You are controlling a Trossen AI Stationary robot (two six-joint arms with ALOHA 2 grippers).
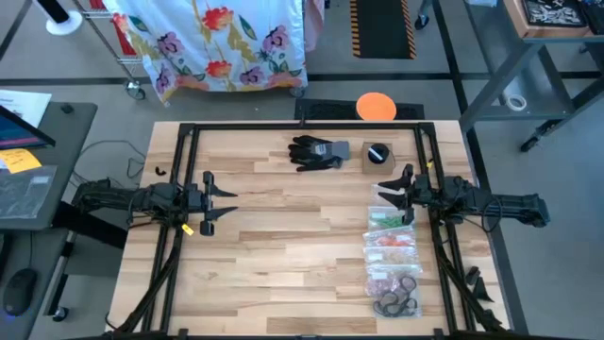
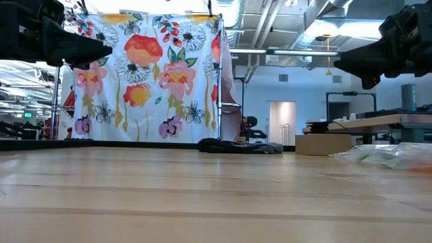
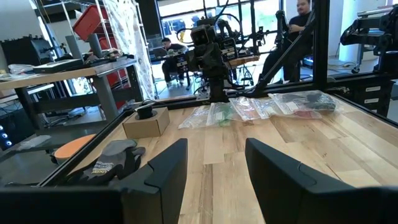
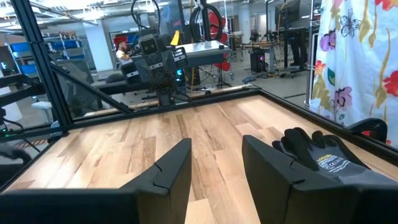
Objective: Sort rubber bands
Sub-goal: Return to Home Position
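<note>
The rubber bands lie sorted by colour inside clear plastic bags (image 1: 392, 260) set in a row along the table's right side: green (image 1: 385, 224), orange (image 1: 392, 243), red (image 1: 390, 279), black (image 1: 397, 304). The left wrist view shows the bags (image 3: 261, 107) flat on the wood. My left gripper (image 1: 221, 202) (image 3: 214, 149) hovers open over the table's left part, level, with nothing between its fingers. My right gripper (image 1: 390, 197) (image 4: 216, 149) hovers open at the right, just past the far end of the bag row, and holds nothing.
A black glove (image 1: 318, 151) (image 4: 323, 155) lies near the far edge at the middle. Beside it stands a small cardboard box (image 1: 377, 156) (image 3: 146, 121) with a black item on top. A black frame (image 1: 302, 126) borders the table. An orange disc (image 1: 376, 106) lies beyond the far edge.
</note>
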